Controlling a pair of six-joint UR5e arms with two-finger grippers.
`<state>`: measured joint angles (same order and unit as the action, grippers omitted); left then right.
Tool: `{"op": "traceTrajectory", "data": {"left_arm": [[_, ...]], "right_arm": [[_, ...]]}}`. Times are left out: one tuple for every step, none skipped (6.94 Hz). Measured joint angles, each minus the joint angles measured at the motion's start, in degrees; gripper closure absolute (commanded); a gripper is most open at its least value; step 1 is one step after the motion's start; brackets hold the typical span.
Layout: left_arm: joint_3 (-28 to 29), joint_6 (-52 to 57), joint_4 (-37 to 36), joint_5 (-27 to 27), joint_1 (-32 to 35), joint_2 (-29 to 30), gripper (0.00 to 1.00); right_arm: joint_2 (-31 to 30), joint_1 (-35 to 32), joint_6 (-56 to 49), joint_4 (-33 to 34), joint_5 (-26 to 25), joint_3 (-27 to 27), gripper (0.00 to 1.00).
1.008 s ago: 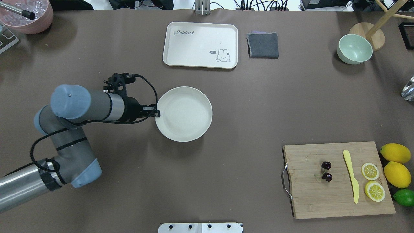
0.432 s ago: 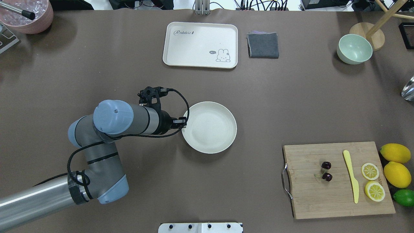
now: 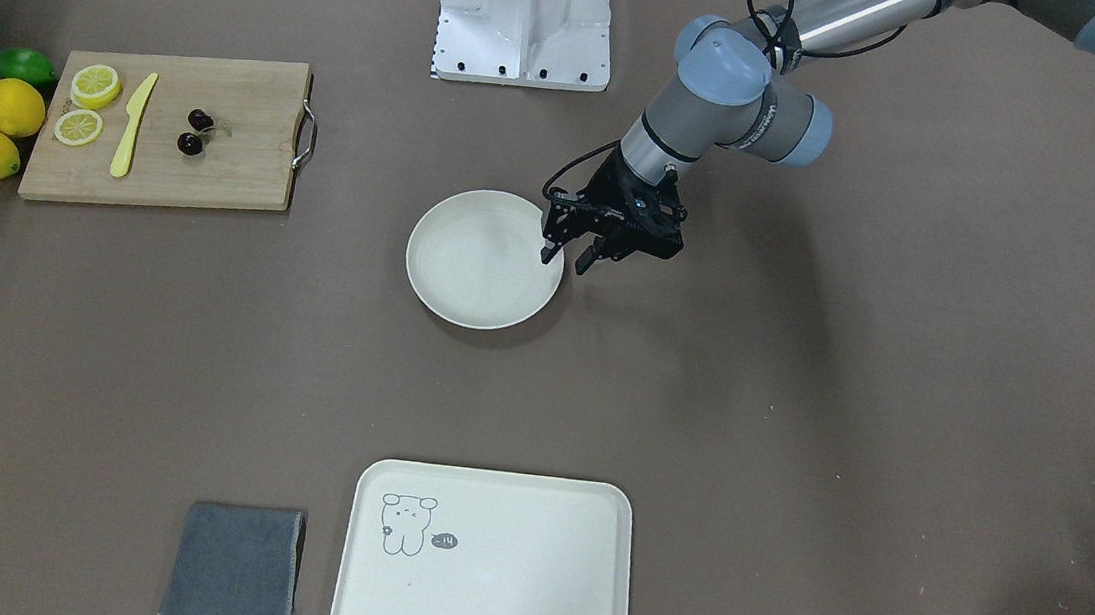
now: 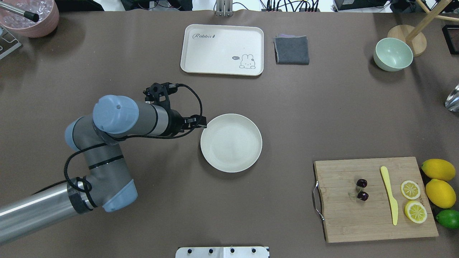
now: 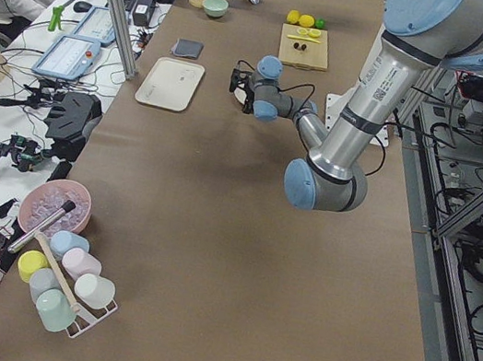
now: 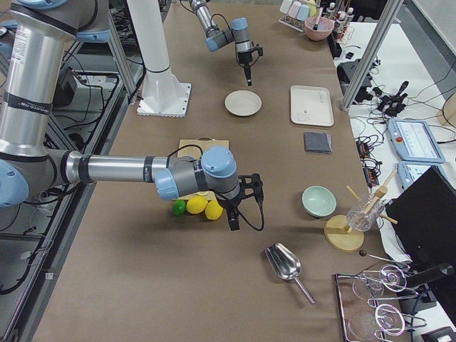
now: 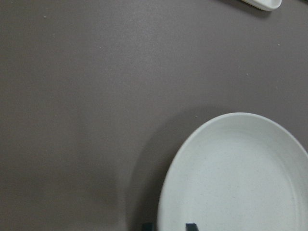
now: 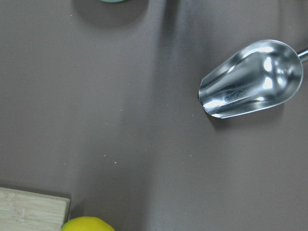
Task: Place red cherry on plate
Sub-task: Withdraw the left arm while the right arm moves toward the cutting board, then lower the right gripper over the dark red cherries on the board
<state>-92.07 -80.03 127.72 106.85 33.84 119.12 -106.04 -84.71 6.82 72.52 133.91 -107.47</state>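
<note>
Cherries (image 4: pixel 363 196) lay on the board (image 4: pixel 340 218), at about 4 o'clock from the plate (image 4: pixel 231 143) when seen from overhead, and well apart from it. Lemon slices (image 4: pixel 410 190) and a knife (image 4: pixel 389 195) lay there too. The left gripper (image 3: pixel 565 257) hung at the plate's 10 o'clock edge. It was open wide and held nothing. The right gripper (image 6: pixel 244 212) hung near the lemons (image 6: pixel 197 205). Whether it was open or closed could not be told.
</note>
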Motion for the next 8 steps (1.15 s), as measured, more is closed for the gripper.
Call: {"op": "traceTrajectory", "data": {"left_arm": [[-3.82,3.4,-5.93,7.08,6.92,-1.84,0.01],[-8.54,10.86,-12.71,13.34,13.96,-4.81,0.01],[-12.56,20.47,-19.08,17.75,20.7,-8.57,0.01],[-15.0,32.2,-24.38,21.04,27.99,-12.5,0.01],[-15.62,47.02,-29.36,23.68,35.88,-16.23,0.01],[-14.7,64.73,-35.95,25.32,44.27,-18.76,0.01],[-11.83,82.37,-42.87,25.99,52.68,-19.8,0.01],[-7.14,97.1,-47.46,26.15,60.23,-20.4,0.01]], "right_arm": [[0.97,0.73,1.72,0.13,0.03,-1.06,0.0],[1.78,2.65,5.87,0.21,-0.05,-2.52,0.0],[2.76,5.93,11.8,0.24,-0.38,-4.27,0.0],[3.9,9.91,18.61,0.25,-1.35,-6.02,0.0],[5.39,14.17,25.49,0.25,-3.29,-7.53,0.0],[6.79,18.05,31.04,0.25,-5.2,-8.59,0.0],[7.83,21.81,36.03,0.26,-6.79,-9.72,0.0],[8.44,26.56,41.72,0.25,-9.36,-11.43,0.0]]}}
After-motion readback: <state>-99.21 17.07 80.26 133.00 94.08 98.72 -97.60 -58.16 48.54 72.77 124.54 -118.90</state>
